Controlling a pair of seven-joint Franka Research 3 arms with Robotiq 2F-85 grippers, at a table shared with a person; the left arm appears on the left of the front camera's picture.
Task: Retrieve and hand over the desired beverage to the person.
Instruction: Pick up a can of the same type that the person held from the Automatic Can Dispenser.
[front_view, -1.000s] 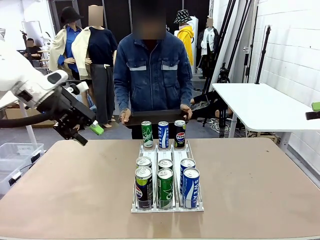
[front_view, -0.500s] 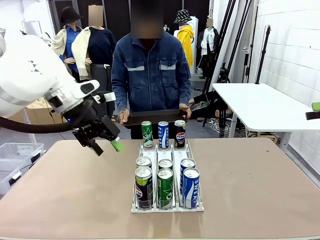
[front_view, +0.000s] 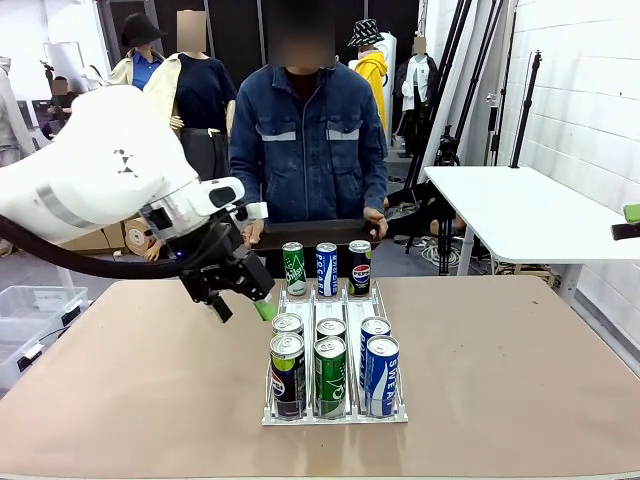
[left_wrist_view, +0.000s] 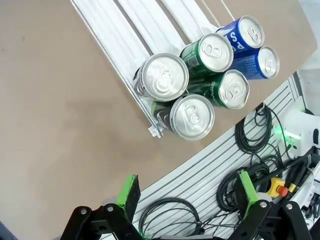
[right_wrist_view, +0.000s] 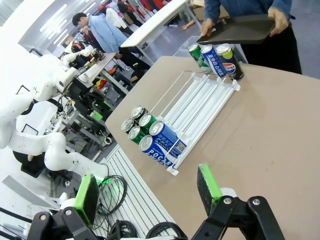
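Nine cans: six near in one white rack, three far beyond it

Person in blue denim jacket, black tray, white rack, tan table, green can, blue can, black Pepsi can

A white three-lane rack is set at the middle of a brown table. A white side table is seen at the right, with black stands behind it. A clear plastic bin is placed on the floor at the left. Black cables and a red button are seen beyond the table edge.
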